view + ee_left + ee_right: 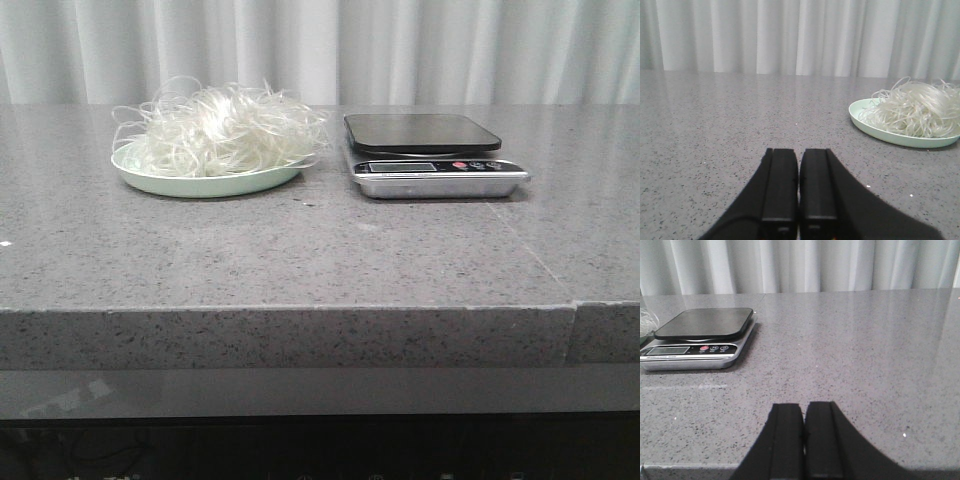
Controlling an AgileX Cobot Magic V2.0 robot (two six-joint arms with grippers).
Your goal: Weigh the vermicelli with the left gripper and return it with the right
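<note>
Pale pleated curtains (400,50) hang behind the speckled grey stone bench (300,250) I'm working over. From my left wrist camera, the left gripper (799,187) sits low over the bench near its front, its black fingers pressed together and holding nothing, pointing toward the curtains. The right gripper (804,435) sits the same way, clenched and empty. Neither arm shows in the front view. The fluffy bundle of thin translucent white vermicelli (225,130) lies heaped on the pale green round plate (200,183), spread widest side to side, loose strands spilling past the rim. Just beside it on the right stands the steel kitchen scale with a black platform (430,150).
</note>
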